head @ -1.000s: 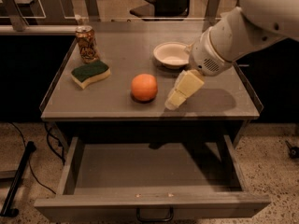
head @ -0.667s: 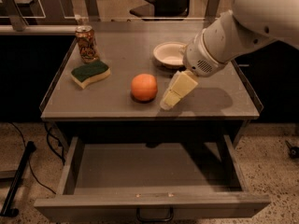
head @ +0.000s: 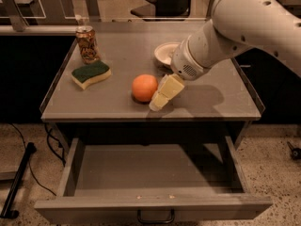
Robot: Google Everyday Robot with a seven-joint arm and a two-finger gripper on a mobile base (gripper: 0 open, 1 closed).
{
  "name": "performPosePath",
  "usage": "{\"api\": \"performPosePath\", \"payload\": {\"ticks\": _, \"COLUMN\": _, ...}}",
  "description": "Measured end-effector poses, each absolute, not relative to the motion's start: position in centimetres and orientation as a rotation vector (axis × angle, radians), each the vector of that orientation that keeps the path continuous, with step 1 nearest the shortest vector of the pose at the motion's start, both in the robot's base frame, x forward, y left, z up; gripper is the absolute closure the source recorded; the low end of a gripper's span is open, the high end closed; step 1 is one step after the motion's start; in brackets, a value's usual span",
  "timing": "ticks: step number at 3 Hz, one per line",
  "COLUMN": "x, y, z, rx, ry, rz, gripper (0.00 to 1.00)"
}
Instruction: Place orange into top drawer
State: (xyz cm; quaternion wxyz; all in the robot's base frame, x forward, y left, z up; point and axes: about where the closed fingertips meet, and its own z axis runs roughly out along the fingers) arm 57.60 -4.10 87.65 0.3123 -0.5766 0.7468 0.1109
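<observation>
The orange [head: 144, 87] sits on the grey tabletop [head: 117, 46] near its front edge, at the middle. My gripper [head: 157, 102] hangs from the white arm [head: 235, 27] that reaches in from the upper right. It is just above the tabletop, right against the orange's right side. The top drawer [head: 155, 205] below the tabletop is pulled wide open. Its inside is bare, and its dark handle [head: 155, 217] shows at the bottom edge.
An orange-patterned drink can [head: 87, 44] stands at the back left. A green and yellow sponge [head: 91, 73] lies in front of it. A white bowl [head: 165, 54] sits behind the gripper, partly hidden by the arm. A black cable [head: 19, 182] lies on the floor at left.
The arm has moved left and down towards the orange; the gripper now sits right beside it. The orange, drawer and other items have not moved.
</observation>
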Motion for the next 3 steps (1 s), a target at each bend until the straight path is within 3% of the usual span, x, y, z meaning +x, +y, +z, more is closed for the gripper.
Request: {"api": "performPosePath", "payload": {"ticks": 3, "x": 58.1, "y": -0.2, "z": 85.0, "rx": -1.569, "ry": 1.972, "rz": 0.393, "gripper": 0.0}}
